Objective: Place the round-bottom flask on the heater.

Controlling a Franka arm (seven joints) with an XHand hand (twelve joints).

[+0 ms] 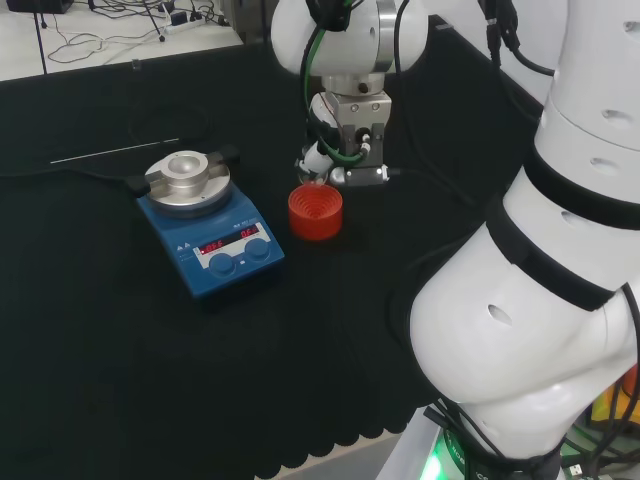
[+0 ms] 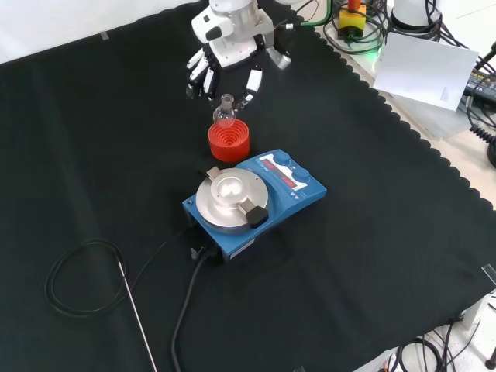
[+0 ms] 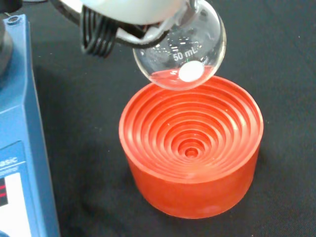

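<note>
The clear round-bottom flask (image 3: 180, 49) hangs just above the far rim of the red ribbed stand (image 3: 191, 148), slightly tilted, and holds nothing that I can make out. The hand (image 3: 133, 10) is closed on its neck from above. In the front view the flask (image 2: 225, 115) sits between the hand's (image 2: 229, 58) downward fingers (image 2: 203, 75), over the stand (image 2: 229, 141). The blue heater (image 2: 298, 186) with its round silver plate (image 2: 231, 200) stands just in front of the stand. In the head view the heater (image 1: 225, 250) lies left of the stand (image 1: 315, 211) and the hand (image 1: 345, 150).
A thin metal probe (image 2: 132, 298) with a coiled black cable (image 2: 77, 271) lies on the cloth at the front left of the front view. The heater's power cable (image 2: 186, 310) runs toward the front edge. The arm's white links (image 1: 560, 250) stand at the right of the head view.
</note>
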